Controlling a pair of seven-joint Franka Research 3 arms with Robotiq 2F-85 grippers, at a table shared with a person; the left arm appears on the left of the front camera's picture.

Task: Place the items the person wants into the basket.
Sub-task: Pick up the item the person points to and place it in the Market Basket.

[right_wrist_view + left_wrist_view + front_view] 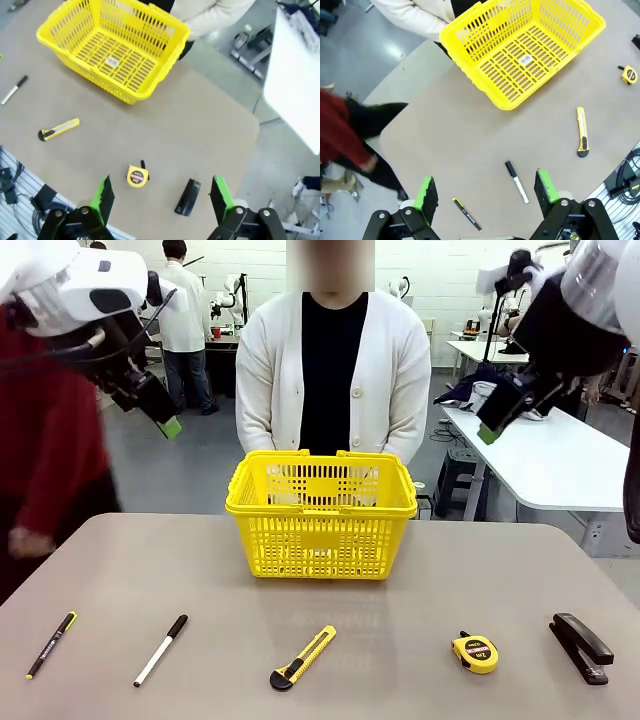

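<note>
Jaws apart, the left gripper (486,189) and right gripper (162,192) hang high (likely awaiting the person's (330,370) choice) over the pen (51,644) at 8 o'clock, tape measure (475,652) at 5, stapler (581,647) at 4 and empty basket (320,510) at 12.

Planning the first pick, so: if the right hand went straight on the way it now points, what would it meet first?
Probably bare table, between the tape measure and the stapler; the open right hand frames both, though depth is unclear.
</note>
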